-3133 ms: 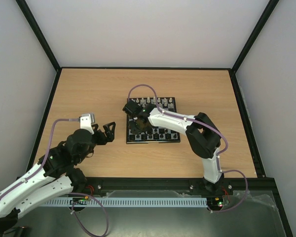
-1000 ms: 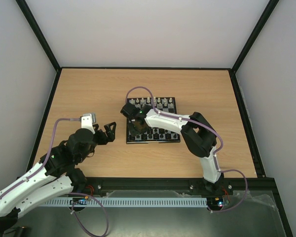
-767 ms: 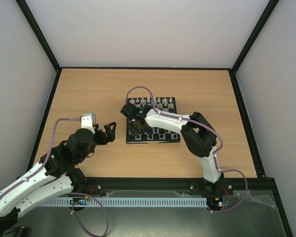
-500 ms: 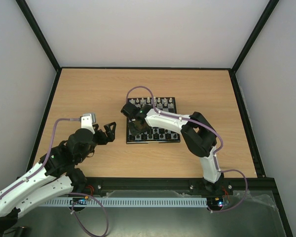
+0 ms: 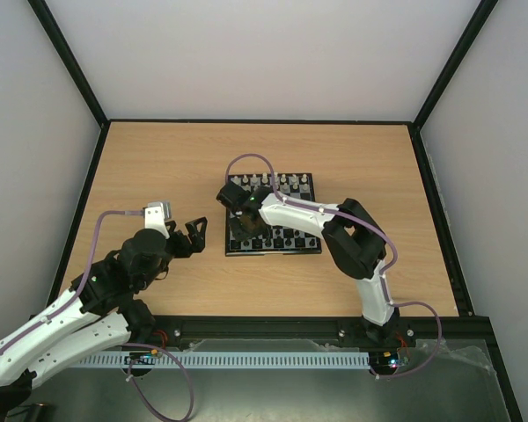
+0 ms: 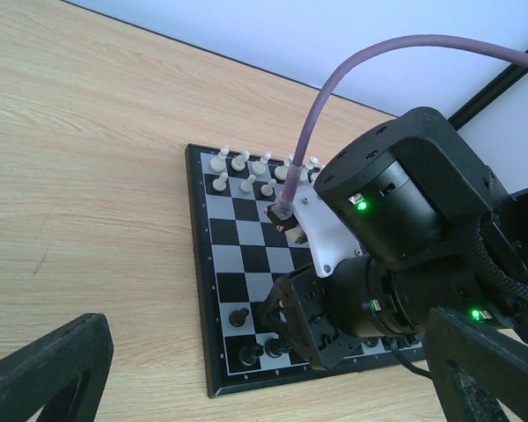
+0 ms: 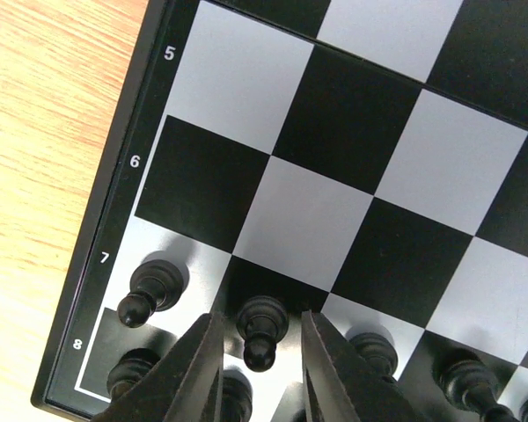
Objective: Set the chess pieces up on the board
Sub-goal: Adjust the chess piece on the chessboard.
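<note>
Right gripper [image 7: 262, 321] newly parted astride pawn [image 7: 260, 338], black pieces [image 7: 154, 286] crowding; left gripper [image 5: 199, 234] gaping

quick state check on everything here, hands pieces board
left hand: open, empty, over the table left of the board
right hand: open, fingers either side of a black pawn, not touching it
black pawn: upright on row 7
white pieces: upright at the far edge
board: flat on table
</note>
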Robot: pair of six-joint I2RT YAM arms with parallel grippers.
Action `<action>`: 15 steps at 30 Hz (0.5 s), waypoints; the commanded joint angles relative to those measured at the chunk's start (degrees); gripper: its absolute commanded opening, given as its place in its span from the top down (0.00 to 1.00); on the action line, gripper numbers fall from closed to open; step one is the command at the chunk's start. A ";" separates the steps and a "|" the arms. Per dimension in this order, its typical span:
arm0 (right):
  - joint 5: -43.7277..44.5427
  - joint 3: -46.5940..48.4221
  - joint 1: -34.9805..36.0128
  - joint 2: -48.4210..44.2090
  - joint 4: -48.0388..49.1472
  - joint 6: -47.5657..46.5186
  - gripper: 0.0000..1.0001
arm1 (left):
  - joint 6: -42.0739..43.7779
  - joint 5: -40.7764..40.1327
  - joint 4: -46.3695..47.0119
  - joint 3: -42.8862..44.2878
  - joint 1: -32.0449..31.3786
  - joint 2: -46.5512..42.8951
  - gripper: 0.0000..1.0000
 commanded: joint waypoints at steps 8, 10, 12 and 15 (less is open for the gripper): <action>1.21 -2.92 0.24 -6.96 -1.07 0.59 0.66 | 0.55 -0.50 0.45 -0.59 0.30 -0.07 0.01; 1.43 -3.56 0.43 -8.03 -1.16 0.80 0.66 | 0.52 -0.61 0.43 -0.63 0.33 -0.02 0.00; 1.53 -4.16 0.83 -9.01 -1.15 0.95 0.66 | 0.50 -0.62 0.50 -0.66 0.33 -0.09 0.00; 1.32 -4.78 1.50 -10.02 -1.31 1.12 0.69 | 0.47 -0.54 0.57 -0.73 0.25 -0.03 0.00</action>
